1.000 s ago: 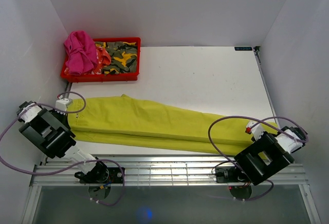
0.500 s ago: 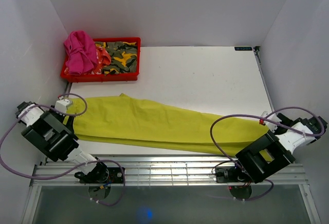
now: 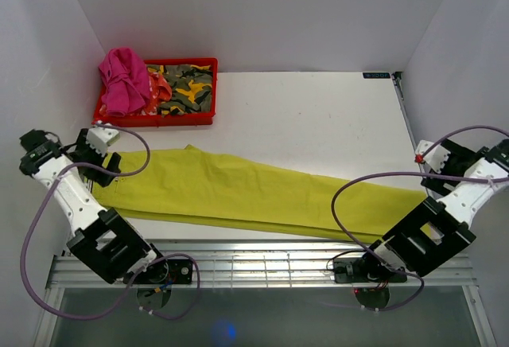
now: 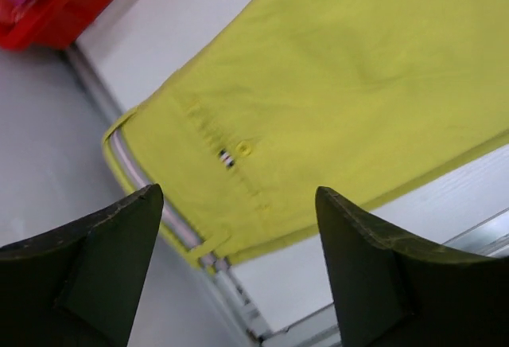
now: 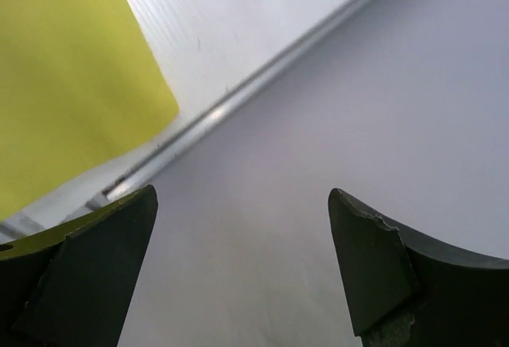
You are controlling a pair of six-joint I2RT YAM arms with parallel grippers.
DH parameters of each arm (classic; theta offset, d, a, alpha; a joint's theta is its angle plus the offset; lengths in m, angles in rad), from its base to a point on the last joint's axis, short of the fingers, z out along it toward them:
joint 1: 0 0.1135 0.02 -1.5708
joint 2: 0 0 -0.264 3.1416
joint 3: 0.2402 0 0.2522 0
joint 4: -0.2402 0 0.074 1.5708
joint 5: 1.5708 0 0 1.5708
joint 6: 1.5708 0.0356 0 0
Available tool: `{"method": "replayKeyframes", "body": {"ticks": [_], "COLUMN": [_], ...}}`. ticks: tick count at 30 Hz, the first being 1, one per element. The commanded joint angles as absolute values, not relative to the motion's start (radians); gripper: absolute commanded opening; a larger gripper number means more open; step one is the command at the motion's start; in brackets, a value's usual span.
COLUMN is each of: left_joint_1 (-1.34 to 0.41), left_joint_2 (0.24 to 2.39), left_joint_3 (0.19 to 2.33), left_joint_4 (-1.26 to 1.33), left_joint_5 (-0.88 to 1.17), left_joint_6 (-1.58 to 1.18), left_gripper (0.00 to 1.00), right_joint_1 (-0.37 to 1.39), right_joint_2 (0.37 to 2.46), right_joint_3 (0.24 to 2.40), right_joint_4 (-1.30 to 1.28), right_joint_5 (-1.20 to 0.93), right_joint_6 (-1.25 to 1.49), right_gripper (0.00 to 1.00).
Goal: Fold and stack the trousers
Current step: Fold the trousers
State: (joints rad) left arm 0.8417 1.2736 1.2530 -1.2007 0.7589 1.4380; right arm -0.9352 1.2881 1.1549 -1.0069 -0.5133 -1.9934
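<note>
Gaping wide and empty, both arms' jaws hover clear of the trousers (image 3: 254,192).

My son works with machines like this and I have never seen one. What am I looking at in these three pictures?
These are two robot arms bolted at the near edge of a table, each ending in a two-finger gripper. The wide picture looks down from above. The other two come from small cameras on the wrists, so the dark shapes at the bottom are that gripper's own fingers. On the table lie yellow-green trousers, stretched out lengthwise. At the far left corner is a red tray holding a pink cloth and a camouflage cloth. The left gripper hangs open over the waistband end. The right gripper is open just past the leg end, towards the side wall. Neither holds anything.
</note>
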Motion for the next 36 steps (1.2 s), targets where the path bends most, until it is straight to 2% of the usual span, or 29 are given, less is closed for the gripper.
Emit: {"method": "replayKeyframes", "body": {"ticks": [1,2,5,6,7,11,17,22,24,27,30,31,34,36], "left_joint_1": [0.648,0.549,0.425,0.352,0.316,0.149,-0.02,-0.041,-0.057,-0.148,-0.3,-0.339,-0.472,-0.528], "left_joint_2": [1.311,1.316,1.315,1.318,1.322,1.356,1.482,1.598,1.583,1.465,1.367,1.359,1.379,1.431], "left_joint_3": [1.256,1.227,1.149,1.137,1.128,1.108,1.192,1.297,1.295,1.207,1.108,1.089,1.017,0.994], "left_joint_4": [-1.232,-1.203,-1.088,-1.069,-1.052,-0.916,-0.784,-0.785,-0.837,-0.828,-0.782,-0.778,-0.736,-0.681], "left_joint_5": [0.809,0.793,0.75,0.732,0.72,0.674,0.558,0.583,0.644,0.619,0.548,0.537,0.479,0.469], "left_joint_6": [1.227,1.18,0.99,0.961,0.93,0.778,0.66,0.663,0.693,0.732,0.678,0.663,0.591,0.524], "left_gripper": [0.86,0.79,0.75,0.7,0.68,0.66,0.66,0.67,0.66,0.66,0.66,0.66,0.65,0.64], "right_joint_1": [-0.762,-0.732,-0.611,-0.577,-0.504,-0.287,0.078,0.257,0.268,0.21,0.043,-0.062,-0.199,-0.227], "right_joint_2": [1.339,1.362,1.402,1.413,1.422,1.463,1.621,1.756,1.799,1.728,1.631,1.594,1.533,1.516], "right_joint_3": [1.193,1.19,1.17,1.172,1.181,1.227,1.388,1.531,1.569,1.484,1.372,1.332,1.226,1.172], "right_joint_4": [-1.121,-1.129,-1.12,-1.117,-1.118,-1.042,-0.905,-0.868,-0.946,-0.98,-1.076,-1.145,-1.195,-1.177], "right_joint_5": [-0.456,-0.442,-0.44,-0.454,-0.463,-0.532,-0.575,-0.615,-0.611,-0.591,-0.585,-0.571,-0.457,-0.376], "right_joint_6": [-1.925,-1.874,-1.67,-1.617,-1.568,-1.216,-0.901,-0.735,-0.742,-0.761,-0.823,-0.857,-0.952,-0.965], "right_gripper": [0.94,0.95,0.99,1.0,0.95,0.94,0.91,0.86,0.83,0.83,0.82,0.82,0.81,0.8]}}
